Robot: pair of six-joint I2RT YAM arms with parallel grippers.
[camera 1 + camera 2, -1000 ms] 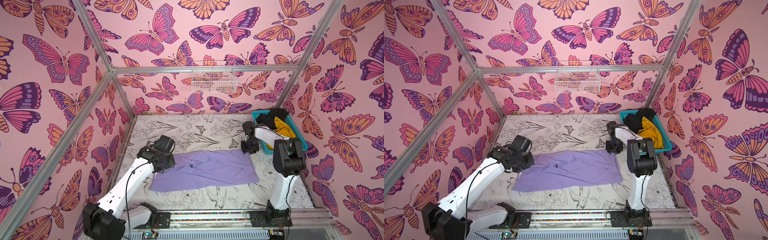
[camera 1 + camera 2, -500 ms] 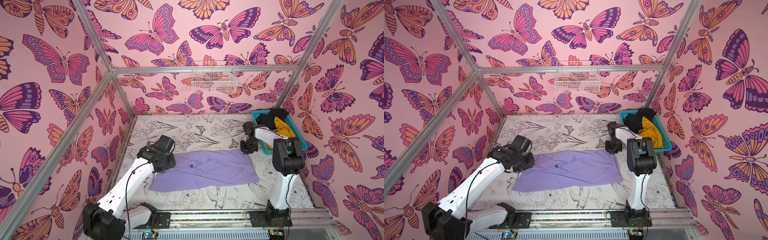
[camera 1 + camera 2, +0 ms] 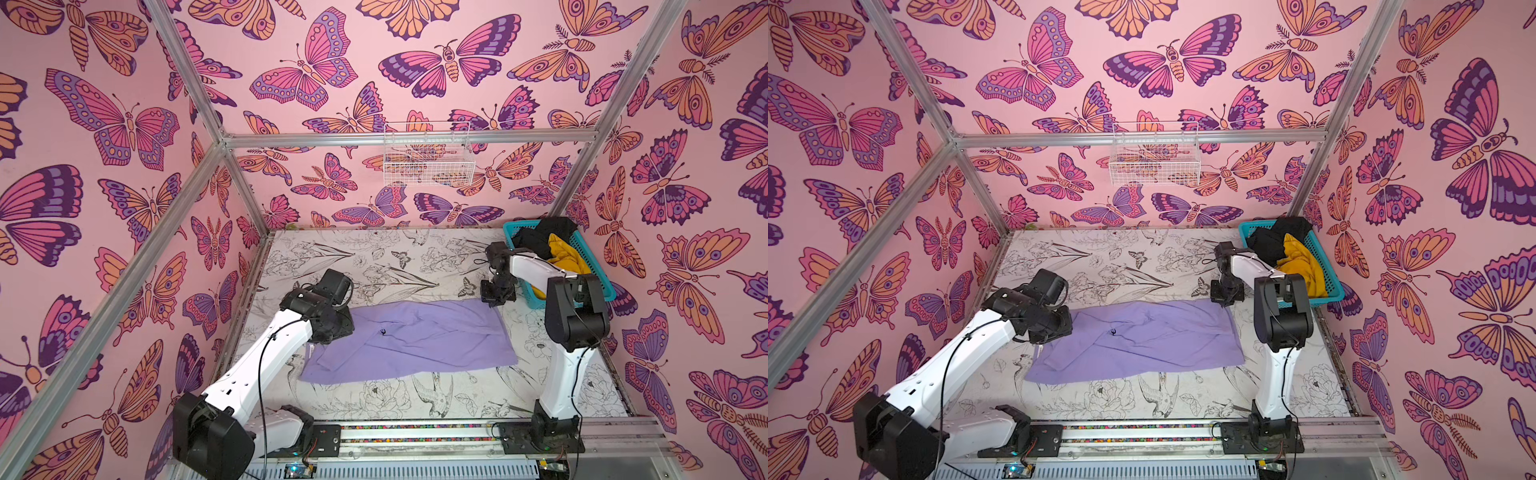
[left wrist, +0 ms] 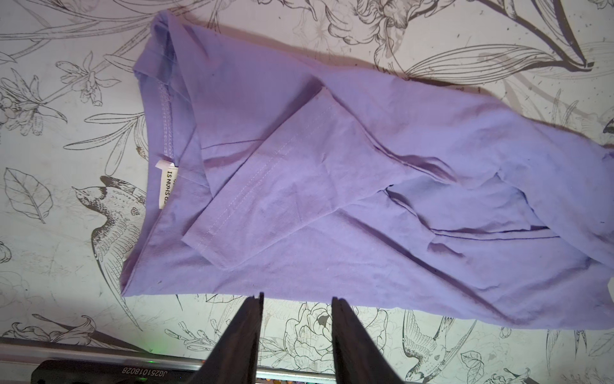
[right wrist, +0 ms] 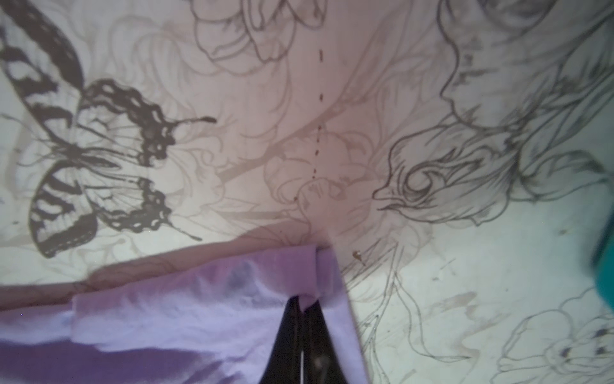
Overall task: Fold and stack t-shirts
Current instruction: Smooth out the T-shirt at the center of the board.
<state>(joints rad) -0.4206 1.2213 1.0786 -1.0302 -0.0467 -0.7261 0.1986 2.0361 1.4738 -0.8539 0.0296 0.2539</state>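
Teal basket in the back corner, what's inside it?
A black t-shirt and a mustard-yellow t-shirt lie bunched inside the teal basket, the black one farther back. The right arm covers the basket's near part, and anything under the shirts cannot be seen.

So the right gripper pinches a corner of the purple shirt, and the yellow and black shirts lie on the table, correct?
No: both top views show the yellow shirt and black shirt inside the teal basket. The right gripper does pinch the purple shirt.

Two overhead, two close, likely downward.
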